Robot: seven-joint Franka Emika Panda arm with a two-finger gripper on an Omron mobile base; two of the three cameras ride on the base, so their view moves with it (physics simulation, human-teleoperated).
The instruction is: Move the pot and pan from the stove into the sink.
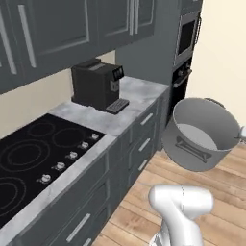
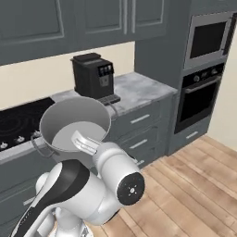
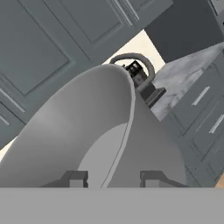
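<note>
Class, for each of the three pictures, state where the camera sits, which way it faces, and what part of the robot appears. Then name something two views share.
Left base view: behind the arm's left, facing stove and coffee machine; white arm lower right.
Right base view: behind its right, facing the counter and wall oven; arm lower left.
Hand view: on the hand, along the pincer, clamping the pot wall.
Shared: the tilted, lifted pot, coffee machine.

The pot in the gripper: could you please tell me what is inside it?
The pot looks empty: the base views show bare grey inner wall and floor. The near rim hides part of the floor, so that strip is unseen. The gripper straddles its wall.
</note>
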